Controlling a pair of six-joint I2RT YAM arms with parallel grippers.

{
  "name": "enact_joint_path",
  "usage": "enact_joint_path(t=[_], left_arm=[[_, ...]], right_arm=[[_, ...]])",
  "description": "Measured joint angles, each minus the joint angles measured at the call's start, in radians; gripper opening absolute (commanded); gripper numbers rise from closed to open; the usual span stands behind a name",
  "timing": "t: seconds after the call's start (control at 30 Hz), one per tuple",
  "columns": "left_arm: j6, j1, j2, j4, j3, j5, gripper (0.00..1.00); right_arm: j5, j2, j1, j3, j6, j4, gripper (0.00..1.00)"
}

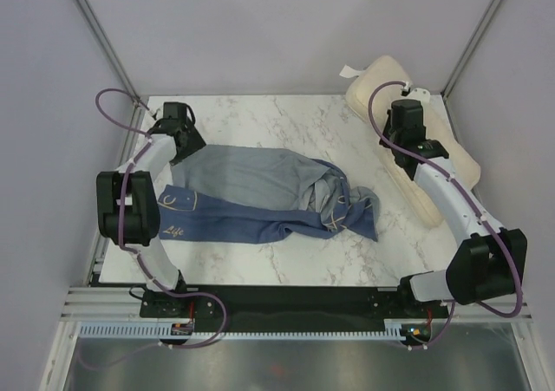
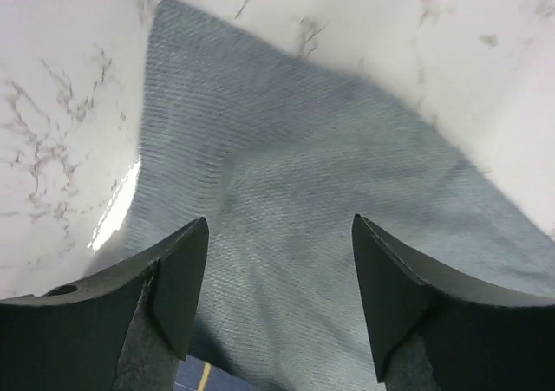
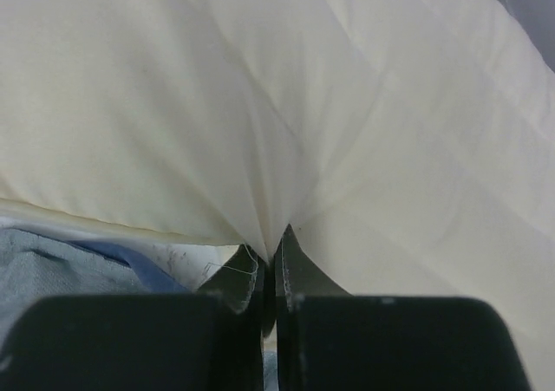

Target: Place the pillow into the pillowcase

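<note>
At the far right corner of the table [image 1: 286,118], the pillow [image 1: 371,81] lies along the right edge. The right gripper [image 3: 270,235] pinches a fold of its cream cover, jaws pressed together with the fabric puckering into them. The pillowcase [image 1: 260,183] sprawls rumpled across the middle and left of the table, its right end bunched and only near the pillow, not around it.

Over its far left corner the left gripper [image 2: 277,226] hovers with jaws set wide. Grey-blue cloth lies below and between the fingers but is not clamped; whether the tips touch it, the wrist view does not settle.

I judge the step in hand to be getting hold of both pieces: the pillow is gripped, the case not yet. The next move calls for the left jaws to close on a single layer at the case's edge, so that lifting parts the mouth. Only then should the right arm draw the pillow across toward it.
</note>
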Motion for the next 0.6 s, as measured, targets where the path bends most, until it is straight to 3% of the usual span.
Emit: enact_joint_path(t=[0.17, 0.2, 0.23, 0.27, 0.3, 0.37, 0.47, 0.6], left_arm=[[0.013, -0.111, -0.087, -0.03, 0.034, -0.069, 0.82], [0.024, -0.163, -0.121, -0.037, 0.034, -0.077, 0.82], [0.034, -0.216, -0.151, -0.039, 0.033, -0.077, 0.82], [0.041, -0.261, -0.175, -0.04, 0.031, -0.071, 0.82], [0.05, -0.326, -0.206, -0.034, 0.024, -0.056, 0.83], [0.061, -0.438, -0.254, -0.025, 0.002, -0.019, 0.84], [0.071, -0.583, -0.3, -0.003, -0.066, 0.034, 0.84], [0.092, -0.657, -0.309, 0.04, -0.182, 0.138, 0.84]], right_arm=[[-0.055, 0.017, -0.003, -0.024, 0.008, -0.007, 0.07], [-0.06, 0.031, -0.001, -0.024, 0.01, -0.008, 0.16], [-0.069, 0.056, 0.0, -0.017, 0.014, -0.015, 0.54], [-0.082, 0.088, 0.0, -0.006, 0.024, -0.024, 0.68], [-0.107, 0.121, -0.001, 0.008, 0.023, -0.032, 0.73], [-0.165, 0.167, 0.0, 0.021, 0.019, -0.034, 0.74], [-0.248, 0.177, 0.013, 0.021, 0.006, -0.036, 0.67], [-0.36, 0.171, 0.046, 0.016, -0.01, -0.016, 0.59]])
